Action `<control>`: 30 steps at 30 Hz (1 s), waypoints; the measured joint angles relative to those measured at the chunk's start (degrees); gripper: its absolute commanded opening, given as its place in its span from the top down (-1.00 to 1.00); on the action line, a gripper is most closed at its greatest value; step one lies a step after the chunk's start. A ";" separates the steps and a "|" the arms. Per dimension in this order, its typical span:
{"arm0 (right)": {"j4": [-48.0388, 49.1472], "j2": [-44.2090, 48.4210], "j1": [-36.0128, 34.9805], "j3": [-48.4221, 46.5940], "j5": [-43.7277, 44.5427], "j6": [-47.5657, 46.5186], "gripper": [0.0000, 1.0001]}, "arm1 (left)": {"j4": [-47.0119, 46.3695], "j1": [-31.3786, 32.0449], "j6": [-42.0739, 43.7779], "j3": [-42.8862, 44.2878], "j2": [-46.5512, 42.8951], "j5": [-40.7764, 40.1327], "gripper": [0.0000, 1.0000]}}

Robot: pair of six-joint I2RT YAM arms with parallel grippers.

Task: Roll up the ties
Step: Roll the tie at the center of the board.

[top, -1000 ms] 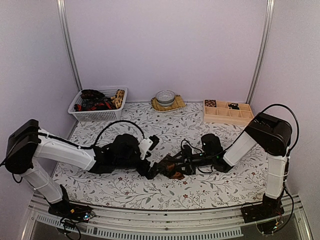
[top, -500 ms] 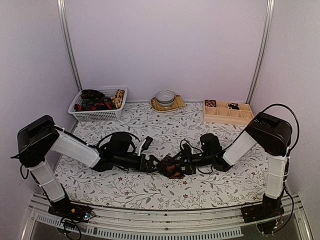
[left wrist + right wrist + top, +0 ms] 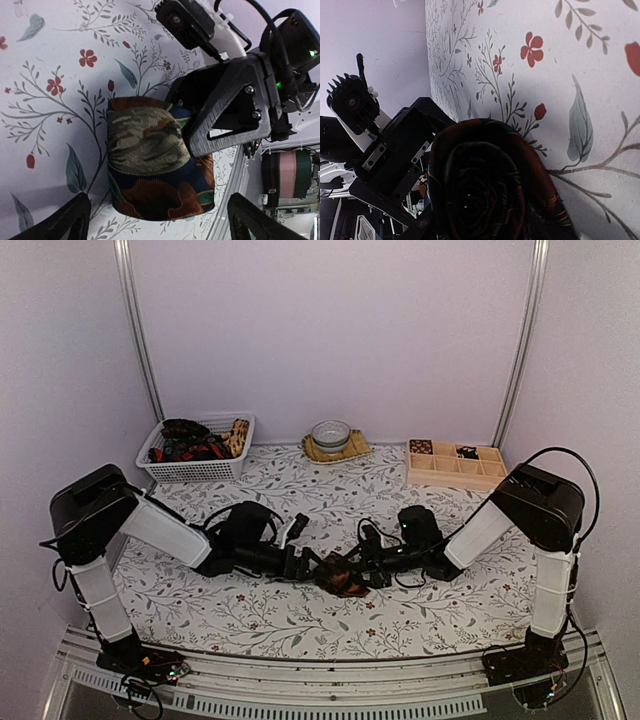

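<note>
One tie is wound into a roll (image 3: 340,575) with a dark blue, rust and olive pattern, lying on the floral tablecloth at the middle. In the left wrist view the rolled tie (image 3: 155,165) lies on its side between my left gripper's (image 3: 160,225) spread fingertips, which stand apart from it; that gripper (image 3: 318,565) is open. My right gripper (image 3: 354,568) reaches in from the right, shut on the roll, with one black finger (image 3: 225,110) pressed on its side. The right wrist view shows the roll's spiral end (image 3: 480,190) close up.
A white basket (image 3: 200,470) at the back left holds more ties (image 3: 185,440). A bowl (image 3: 330,432) on a yellow cloth stands at the back middle. A wooden compartment box (image 3: 455,466) sits at the back right. Black cables loop above both wrists.
My left elbow has moved right, while the open left gripper has stayed beside the rolled tie. The right gripper and the roll have stayed almost in place.
</note>
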State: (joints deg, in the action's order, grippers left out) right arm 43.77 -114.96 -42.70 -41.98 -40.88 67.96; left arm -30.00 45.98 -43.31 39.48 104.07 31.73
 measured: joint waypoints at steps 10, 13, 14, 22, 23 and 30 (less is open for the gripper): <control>-2.58 0.00 0.00 -1.51 -0.52 -1.31 -0.07 | 17.59 0.61 23.91 5.97 -6.82 -10.62 -1.00; -3.28 0.00 0.00 -1.88 -0.79 -1.57 -0.07 | 21.51 0.70 31.61 8.44 -7.37 -12.15 -1.00; -3.48 0.00 0.00 -1.99 -0.87 -1.64 -0.07 | 23.12 0.92 34.47 9.16 -7.37 -13.11 -0.98; -5.42 0.00 0.00 -3.13 -1.73 -2.51 -0.07 | 30.60 5.33 50.97 11.19 -6.19 -20.06 -0.87; -5.68 0.00 0.00 -3.30 -1.75 -2.67 -0.07 | 30.91 5.66 52.39 11.13 -6.14 -20.39 -0.84; -6.32 0.00 0.00 -3.52 -1.99 -3.21 -0.07 | 28.92 6.78 57.57 10.49 -5.77 -23.69 -0.63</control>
State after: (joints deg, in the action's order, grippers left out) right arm 37.45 -114.96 -42.70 -45.50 -42.87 64.75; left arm -1.08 52.75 14.26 49.98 98.30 8.03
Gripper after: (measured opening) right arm 0.536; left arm 0.853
